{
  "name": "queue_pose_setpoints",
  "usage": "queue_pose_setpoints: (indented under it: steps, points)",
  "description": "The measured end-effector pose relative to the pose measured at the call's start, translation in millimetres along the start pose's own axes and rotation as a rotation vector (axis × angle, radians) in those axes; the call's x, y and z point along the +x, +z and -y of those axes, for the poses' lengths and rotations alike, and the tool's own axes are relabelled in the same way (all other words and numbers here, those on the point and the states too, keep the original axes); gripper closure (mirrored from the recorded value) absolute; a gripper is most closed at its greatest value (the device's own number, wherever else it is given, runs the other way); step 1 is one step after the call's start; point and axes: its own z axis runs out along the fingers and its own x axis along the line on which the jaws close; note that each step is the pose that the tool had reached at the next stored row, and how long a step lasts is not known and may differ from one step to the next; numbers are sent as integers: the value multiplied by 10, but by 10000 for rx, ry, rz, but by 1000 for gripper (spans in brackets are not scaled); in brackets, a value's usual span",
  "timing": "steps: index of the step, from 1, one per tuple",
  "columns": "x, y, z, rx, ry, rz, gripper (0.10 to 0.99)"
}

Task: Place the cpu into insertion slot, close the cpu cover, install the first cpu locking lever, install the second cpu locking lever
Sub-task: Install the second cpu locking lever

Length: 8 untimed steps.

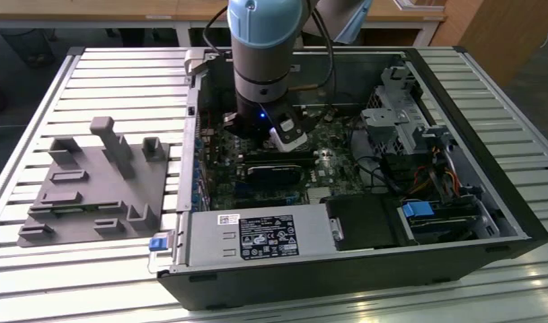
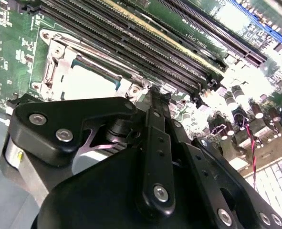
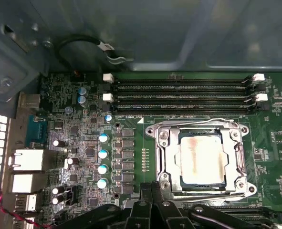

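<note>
Cpu (image 3: 202,161): where's yours?
– Seated in the slot (image 3: 165,164), cover (image 3: 237,157) down, just beside your gripper (image 3: 152,188), tips pinched together, empty. Lever (image 3: 193,122) work, I'd judge: push squarely, avoid slipping.

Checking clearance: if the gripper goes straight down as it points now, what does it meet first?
Probably the cpu cover edge closed over the cpu; the gripper sits just beside it. Depth is unclear.
</note>
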Motion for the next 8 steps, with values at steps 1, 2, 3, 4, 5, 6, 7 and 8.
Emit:
queue_pose_setpoints:
  steps: [1, 2, 3, 4, 5, 6, 7, 8]
  points:
    - [0, -9, -2, 0, 0, 0, 965]
    - [0, -17, -4, -1, 0, 1, 965]
    - [-1, -25, -6, 0, 0, 0, 965]
    - [-1, -31, -7, 0, 0, 0, 965]
    - [-1, -34, -9, -1, 0, 1, 965]
    - [-1, -36, -9, -4, -1, 2, 965]
    - [-1, -36, -9, -4, -1, 2, 965]
    - [-1, -37, -9, -3, 0, 2, 965]
